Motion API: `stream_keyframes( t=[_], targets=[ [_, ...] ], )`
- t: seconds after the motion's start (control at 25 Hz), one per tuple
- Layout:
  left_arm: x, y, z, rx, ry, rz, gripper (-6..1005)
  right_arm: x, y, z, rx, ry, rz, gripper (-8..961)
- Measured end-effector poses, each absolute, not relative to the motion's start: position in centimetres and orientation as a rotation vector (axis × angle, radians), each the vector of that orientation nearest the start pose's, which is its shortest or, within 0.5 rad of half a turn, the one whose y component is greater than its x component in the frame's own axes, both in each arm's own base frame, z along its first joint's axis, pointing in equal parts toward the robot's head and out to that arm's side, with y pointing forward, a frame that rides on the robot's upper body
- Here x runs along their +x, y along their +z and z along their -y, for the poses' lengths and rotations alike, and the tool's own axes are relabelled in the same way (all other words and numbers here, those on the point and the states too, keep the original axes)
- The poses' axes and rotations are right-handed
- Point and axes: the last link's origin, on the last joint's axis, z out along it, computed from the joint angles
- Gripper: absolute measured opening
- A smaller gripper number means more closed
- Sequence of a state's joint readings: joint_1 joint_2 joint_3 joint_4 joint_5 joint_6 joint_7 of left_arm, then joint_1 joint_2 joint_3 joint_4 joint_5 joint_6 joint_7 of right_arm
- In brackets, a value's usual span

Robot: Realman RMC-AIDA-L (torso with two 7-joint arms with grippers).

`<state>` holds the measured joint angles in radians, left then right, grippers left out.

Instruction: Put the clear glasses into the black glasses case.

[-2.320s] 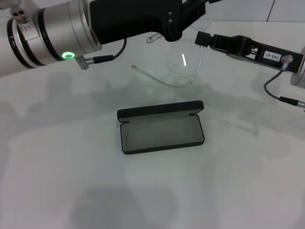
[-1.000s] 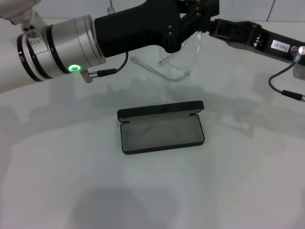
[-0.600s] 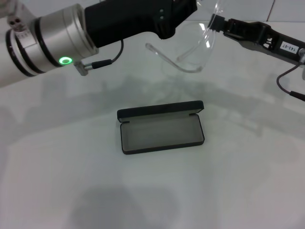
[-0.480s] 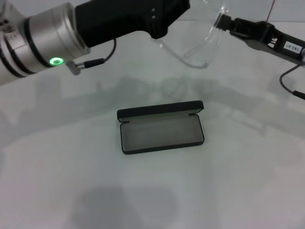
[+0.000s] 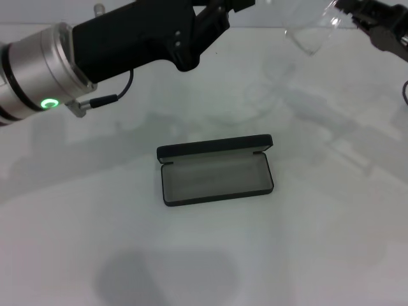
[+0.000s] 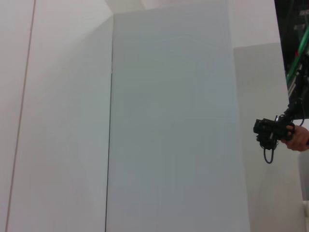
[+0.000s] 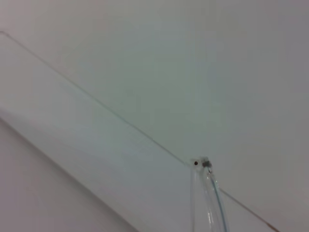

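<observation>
The black glasses case (image 5: pixel 217 169) lies open in the middle of the white table, its grey lining up and its lid standing at the far side. The clear glasses (image 5: pixel 310 35) hang in the air at the top right, far above and behind the case. My right gripper (image 5: pixel 349 9) is shut on one end of them. A clear arm and its hinge (image 7: pixel 205 193) show in the right wrist view. My left gripper (image 5: pixel 224 7) is at the top edge, left of the glasses and apart from them.
The white table (image 5: pixel 204 255) spreads around the case, with a shadow on it near the front. The left wrist view faces a pale wall, with a person's hand holding a black device (image 6: pixel 273 135) far off.
The glasses rose and went right with my right gripper, out from under the left one. My left arm swung back to the left. The case stayed put.
</observation>
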<state>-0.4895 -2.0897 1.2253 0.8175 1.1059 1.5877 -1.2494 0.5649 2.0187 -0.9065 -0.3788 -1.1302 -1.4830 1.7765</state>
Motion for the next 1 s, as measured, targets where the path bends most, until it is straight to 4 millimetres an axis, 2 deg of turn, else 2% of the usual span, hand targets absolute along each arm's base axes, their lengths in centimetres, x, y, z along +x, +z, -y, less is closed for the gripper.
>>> stream_keyframes(
  t=[0.16,0.72,1.0],
  targets=[
    [-14.0,1.4,-33.0,-2.551,-1.482,0.097,44,22.5,3.9,-36.7,-2.088,1.69,-1.269,55],
    [-12.3,-0.1,-32.4,-2.639,-1.515,0.049,44,21.4,3.6,-36.8,-2.106,1.74,-1.256,56],
    [-11.6,-1.3,-32.5,-2.664,-1.542,0.05,44,20.1,3.1,-37.2,-2.15,1.765,-1.245,56]
  ],
)
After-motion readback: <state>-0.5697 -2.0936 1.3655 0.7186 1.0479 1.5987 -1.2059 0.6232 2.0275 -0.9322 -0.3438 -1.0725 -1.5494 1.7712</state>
